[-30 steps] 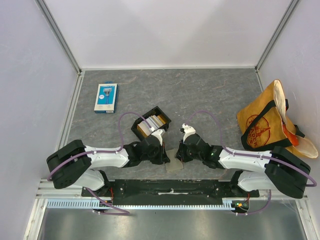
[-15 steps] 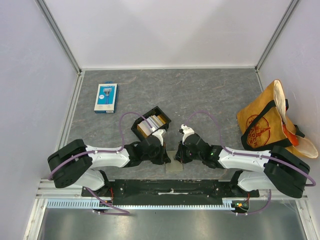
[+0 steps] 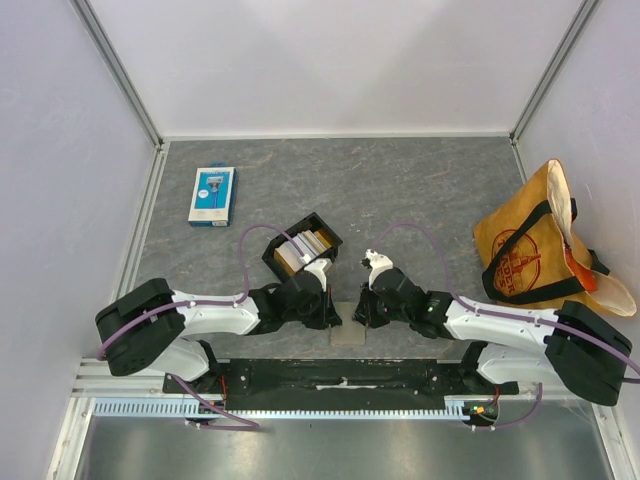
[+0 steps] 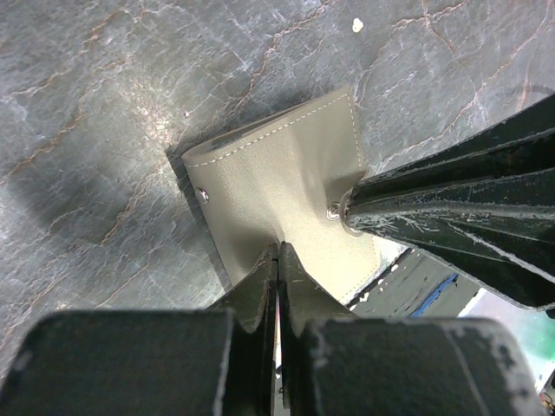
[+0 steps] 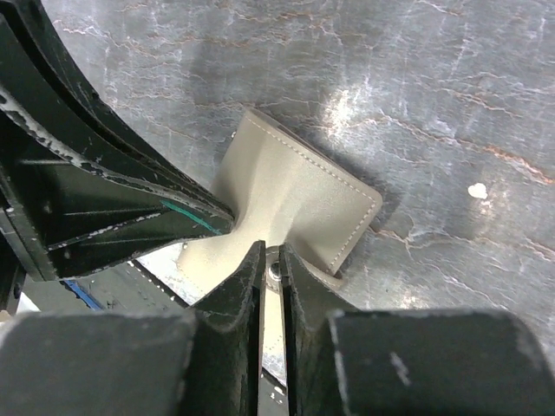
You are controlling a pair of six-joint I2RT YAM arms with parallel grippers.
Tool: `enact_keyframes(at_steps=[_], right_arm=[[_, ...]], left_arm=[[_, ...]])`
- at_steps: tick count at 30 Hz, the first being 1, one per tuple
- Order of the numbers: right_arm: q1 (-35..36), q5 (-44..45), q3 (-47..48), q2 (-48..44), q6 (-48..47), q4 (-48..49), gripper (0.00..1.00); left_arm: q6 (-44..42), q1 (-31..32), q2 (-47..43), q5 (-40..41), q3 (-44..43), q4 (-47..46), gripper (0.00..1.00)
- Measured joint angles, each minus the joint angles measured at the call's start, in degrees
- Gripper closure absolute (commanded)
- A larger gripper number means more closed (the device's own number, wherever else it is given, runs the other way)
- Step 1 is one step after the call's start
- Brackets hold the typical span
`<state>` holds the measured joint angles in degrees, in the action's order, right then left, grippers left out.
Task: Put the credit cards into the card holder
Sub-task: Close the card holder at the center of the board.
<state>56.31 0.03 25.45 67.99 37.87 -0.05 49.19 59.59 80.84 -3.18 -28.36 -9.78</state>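
We list one card holder, table near edge; left gripper and right gripper each pinch it.

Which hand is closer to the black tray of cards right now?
Left. The left hand sits just below and right of the black rectangular tray; the right hand is farther off, to its lower right.

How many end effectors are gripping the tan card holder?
2. The left end effector pinches the card holder from the left, and the right end effector pinches it from the right. Both arms are in view, so none is hidden.
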Motion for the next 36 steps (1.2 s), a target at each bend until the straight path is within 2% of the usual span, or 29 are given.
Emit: enact_keyframes(at_steps=[11,36], right_arm=[[0.09,2.45,0.39,-1.92,0.59,-5.57,0.8],[0.09,1.16,0.2,-1.11,2.16,-3.39,0.83]], left_arm=[[-0.02,0.0,0.0,0.02,-0.17,0.26,0.97],[0.0,0.0,0.02,0.02,-0.22,0.33,0.97]])
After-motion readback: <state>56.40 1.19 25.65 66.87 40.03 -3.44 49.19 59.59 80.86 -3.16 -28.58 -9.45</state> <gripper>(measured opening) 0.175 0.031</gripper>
